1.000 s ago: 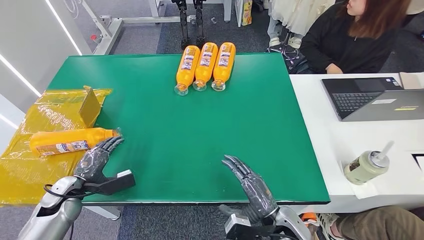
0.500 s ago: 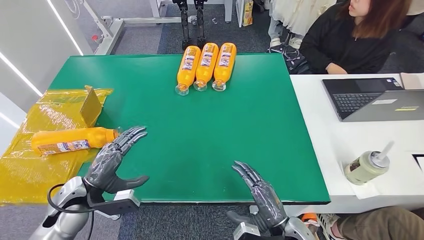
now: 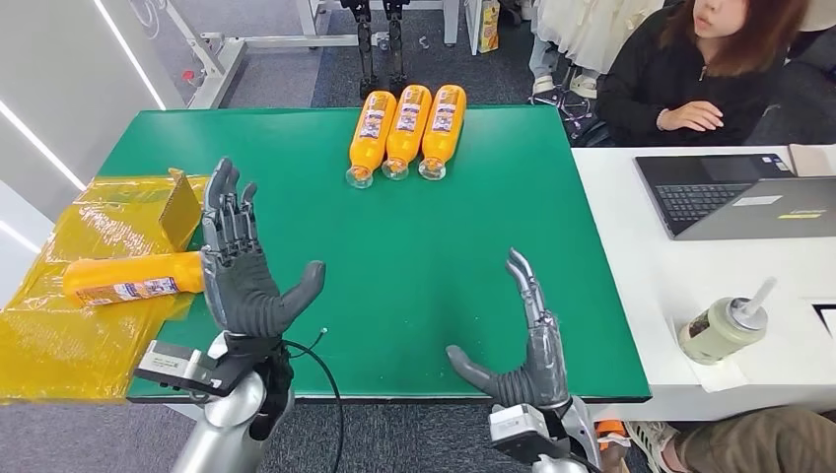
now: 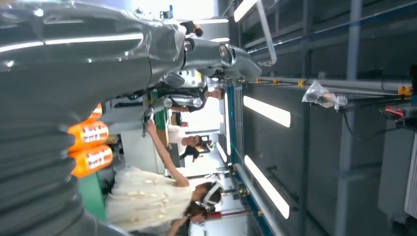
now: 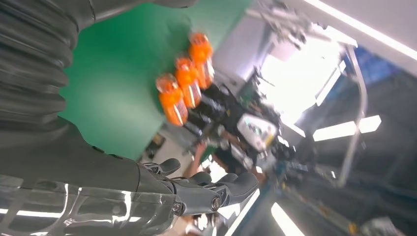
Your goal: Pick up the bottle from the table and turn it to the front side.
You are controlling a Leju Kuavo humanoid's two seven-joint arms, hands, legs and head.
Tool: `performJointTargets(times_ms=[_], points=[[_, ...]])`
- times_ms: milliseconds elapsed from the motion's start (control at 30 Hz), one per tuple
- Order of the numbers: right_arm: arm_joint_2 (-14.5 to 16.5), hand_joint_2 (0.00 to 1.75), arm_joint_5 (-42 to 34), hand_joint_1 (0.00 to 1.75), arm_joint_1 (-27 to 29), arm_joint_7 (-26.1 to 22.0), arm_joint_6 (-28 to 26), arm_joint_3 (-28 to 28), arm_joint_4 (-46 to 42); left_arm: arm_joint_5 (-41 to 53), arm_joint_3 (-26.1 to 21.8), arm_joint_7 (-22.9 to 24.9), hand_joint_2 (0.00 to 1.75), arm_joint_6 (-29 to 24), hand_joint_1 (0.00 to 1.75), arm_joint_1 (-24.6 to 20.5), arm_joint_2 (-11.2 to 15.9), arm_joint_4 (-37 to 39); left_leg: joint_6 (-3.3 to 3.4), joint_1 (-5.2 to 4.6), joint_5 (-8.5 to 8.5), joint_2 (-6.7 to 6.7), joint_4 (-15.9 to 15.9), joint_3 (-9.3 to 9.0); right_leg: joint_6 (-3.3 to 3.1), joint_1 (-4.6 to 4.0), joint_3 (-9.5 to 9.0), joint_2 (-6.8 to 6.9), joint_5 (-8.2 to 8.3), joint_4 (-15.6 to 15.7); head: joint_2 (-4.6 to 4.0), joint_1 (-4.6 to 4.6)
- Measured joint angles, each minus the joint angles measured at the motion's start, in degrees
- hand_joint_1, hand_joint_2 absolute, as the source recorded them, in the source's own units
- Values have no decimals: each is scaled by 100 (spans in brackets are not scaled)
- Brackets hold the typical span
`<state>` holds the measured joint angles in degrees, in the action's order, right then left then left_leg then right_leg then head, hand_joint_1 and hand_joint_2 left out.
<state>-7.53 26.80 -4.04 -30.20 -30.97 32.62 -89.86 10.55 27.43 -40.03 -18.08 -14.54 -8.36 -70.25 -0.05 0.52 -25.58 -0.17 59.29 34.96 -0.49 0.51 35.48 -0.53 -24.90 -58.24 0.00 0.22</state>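
Three bottles (image 3: 405, 130) lie side by side at the tabletop (image 3: 444, 246) top centre; a fourth bottle (image 3: 128, 279) lies on plastic sheeting (image 3: 59, 325) at left.

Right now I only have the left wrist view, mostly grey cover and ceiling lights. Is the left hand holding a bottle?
Observer: No. The left hand is raised with fingers spread, holding nothing.
Operator: Where is the nearest bottle?
Observer: A lone bottle lies on its side on the yellow plastic sheet, partly behind that hand in the head view.
Operator: And the right hand?
Observer: The right hand is open and empty, above the near edge of the green table.
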Motion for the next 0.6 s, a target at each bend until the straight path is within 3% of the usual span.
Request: performJointTargets(times_ms=[100, 200, 333, 600], points=[[334, 175, 314, 0, -100, 104, -425, 4, 74, -358, 54, -13, 175, -205, 0, -131, -301, 353, -1, 2, 0, 1, -1, -1, -1, -1, 1, -1, 0, -2, 0, -1], [564, 175, 788, 0, -90, 488, -462, 10, 53, -519, 61, -13, 175, -293, 0, -189, -455, 609, -2, 3, 1, 2, -2, -1, -2, -3, 3, -3, -1, -2, 0, -1], [704, 175, 1031, 0, 66, 671, -483, -52, -99, -603, 58, -13, 175, -290, 0, -186, -528, 804, -3, 3, -2, -1, -2, 2, -2, -8, 4, 0, -6, -2, 0, 0], [880, 175, 552, 0, 800, 386, -386, -451, -299, -455, -13, -13, 175, -234, 0, 32, -526, 865, -2, 3, -12, -4, -3, 9, -2, -8, 5, 2, -13, 3, 0, 0]])
